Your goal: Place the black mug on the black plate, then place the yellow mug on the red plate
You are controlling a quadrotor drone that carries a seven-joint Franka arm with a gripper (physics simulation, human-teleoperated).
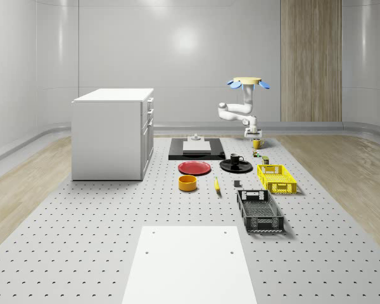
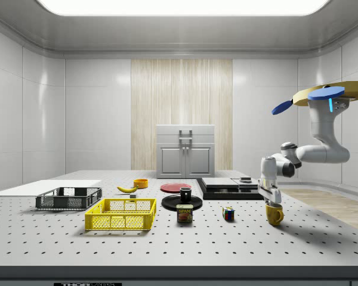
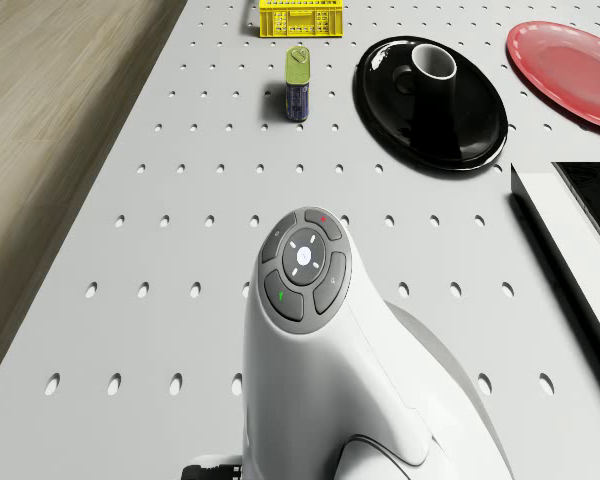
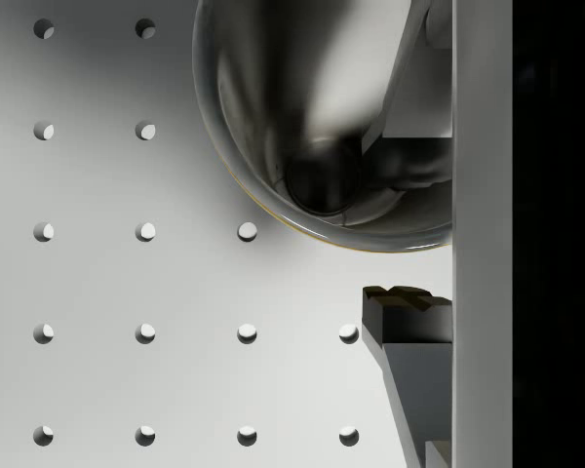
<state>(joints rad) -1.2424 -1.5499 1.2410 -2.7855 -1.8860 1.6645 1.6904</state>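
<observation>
Closest to my wrist camera, one dark fingertip [image 4: 405,312] is waiting just outside the rim of the glossy yellow ceramic mug [image 4: 273,97], while its partner is reaching down inside the cup. My gripper [image 2: 272,195] is therefore standing narrowly parted across the mug's wall, with the outer pad apart from it, so I am judging nothing is clamped yet.

The small black mug [image 1: 235,159] is already sitting on the round black plate [image 1: 247,168], so I am working on the second step. Next I am needing to pinch the wall firmly and lift straight up.

My drone [image 1: 247,81] is hovering over the far end of the perforated grey table [image 1: 114,215]. On the whole-scene view's clock, the flat red plate [image 1: 194,168] is lying at eight o'clock from the yellow mug, beyond the black plate at seven. The flat black slab [image 1: 177,152] is bordering my route at nine, and a small green-labelled tin [image 3: 298,80] is standing at five. Carrying high should be leaving open room above all of them.
</observation>
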